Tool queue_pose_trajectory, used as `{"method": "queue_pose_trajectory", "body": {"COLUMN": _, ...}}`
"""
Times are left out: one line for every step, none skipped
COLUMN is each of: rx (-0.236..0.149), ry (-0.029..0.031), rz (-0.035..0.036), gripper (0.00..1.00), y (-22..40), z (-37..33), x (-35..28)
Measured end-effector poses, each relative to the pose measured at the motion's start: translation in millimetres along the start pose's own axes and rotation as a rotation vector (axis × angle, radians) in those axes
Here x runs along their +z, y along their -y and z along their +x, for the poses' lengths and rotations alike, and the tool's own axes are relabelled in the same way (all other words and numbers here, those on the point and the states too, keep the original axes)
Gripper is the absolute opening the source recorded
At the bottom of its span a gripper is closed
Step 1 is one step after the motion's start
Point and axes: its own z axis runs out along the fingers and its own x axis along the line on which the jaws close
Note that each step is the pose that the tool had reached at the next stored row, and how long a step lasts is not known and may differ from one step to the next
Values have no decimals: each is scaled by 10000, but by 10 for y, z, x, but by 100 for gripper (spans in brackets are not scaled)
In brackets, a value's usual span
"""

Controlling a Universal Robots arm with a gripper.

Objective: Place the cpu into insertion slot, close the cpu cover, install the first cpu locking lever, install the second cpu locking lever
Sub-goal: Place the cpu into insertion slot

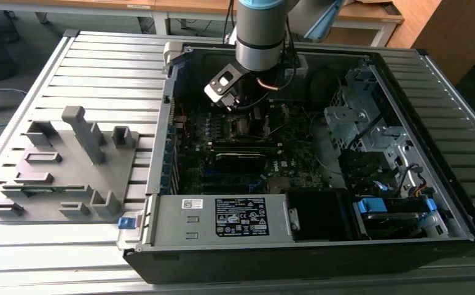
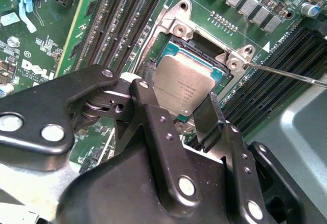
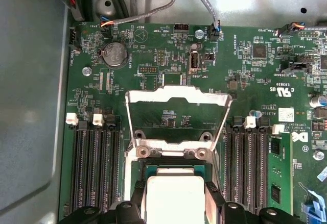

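The cpu (image 2: 186,81), a silver square chip, lies at the insertion slot (image 2: 203,50), seated or just above it. My gripper (image 2: 178,95) reaches down into the computer case (image 1: 303,246), with its black fingers (image 2: 148,106) against two opposite edges of the chip. In the first wrist view the cpu (image 3: 174,206) shows pale between the gripper (image 3: 173,191) fingers. The cpu cover (image 3: 153,95) stands raised open behind the insertion slot (image 3: 173,169). A thin locking lever (image 2: 286,74) sticks out free beside the socket. In the exterior view the gripper (image 1: 235,107) hangs over the motherboard.
Long black memory slots (image 3: 94,168) flank the socket on both sides, and a green memory stick (image 3: 278,173) stands in one. Cables (image 3: 148,12) run along the case wall. A grey fixture plate (image 1: 65,166) lies outside the case, at the exterior view's left.
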Motion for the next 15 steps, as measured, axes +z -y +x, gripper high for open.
{"method": "queue_pose_trajectory", "body": {"rx": -1, "ry": 1, "rz": 1, "gripper": 54, "y": 0, "z": 0, "x": 4}}
{"method": "queue_pose_trajectory", "body": {"rx": -1, "ry": 0, "rz": 0, "gripper": 54, "y": 1, "z": 0, "x": 9}}
{"method": "queue_pose_trajectory", "body": {"rx": 0, "ry": 1, "rz": 1, "gripper": 54, "y": 1, "z": 0, "x": 14}}
{"method": "queue_pose_trajectory", "body": {"rx": 0, "ry": 1, "rz": 1, "gripper": 54, "y": 2, "z": 0, "x": 19}}
{"method": "queue_pose_trajectory", "body": {"rx": 0, "ry": 1, "rz": 1, "gripper": 54, "y": 2, "z": 0, "x": 23}}
{"method": "queue_pose_trajectory", "body": {"rx": 1, "ry": 1, "rz": 1, "gripper": 54, "y": 3, "z": 0, "x": 26}}
{"method": "queue_pose_trajectory", "body": {"rx": 0, "ry": 3, "rz": 2, "gripper": 54, "y": 3, "z": -1, "x": 27}}
{"method": "queue_pose_trajectory", "body": {"rx": 0, "ry": 3, "rz": 2, "gripper": 54, "y": 3, "z": 0, "x": 27}}
{"method": "queue_pose_trajectory", "body": {"rx": 0, "ry": 3, "rz": 2, "gripper": 54, "y": 3, "z": 0, "x": 27}}
{"method": "queue_pose_trajectory", "body": {"rx": 0, "ry": 2, "rz": 1, "gripper": 54, "y": 3, "z": 1, "x": 28}}
{"method": "queue_pose_trajectory", "body": {"rx": 2, "ry": 0, "rz": 0, "gripper": 54, "y": 3, "z": 5, "x": 29}}
{"method": "queue_pose_trajectory", "body": {"rx": 3, "ry": 0, "rz": 0, "gripper": 54, "y": 3, "z": 9, "x": 29}}
{"method": "queue_pose_trajectory", "body": {"rx": 1, "ry": 1, "rz": 1, "gripper": 54, "y": 3, "z": 12, "x": 28}}
{"method": "queue_pose_trajectory", "body": {"rx": 0, "ry": 1, "rz": 1, "gripper": 54, "y": 3, "z": 14, "x": 28}}
{"method": "queue_pose_trajectory", "body": {"rx": 0, "ry": 1, "rz": 1, "gripper": 54, "y": 3, "z": 14, "x": 28}}
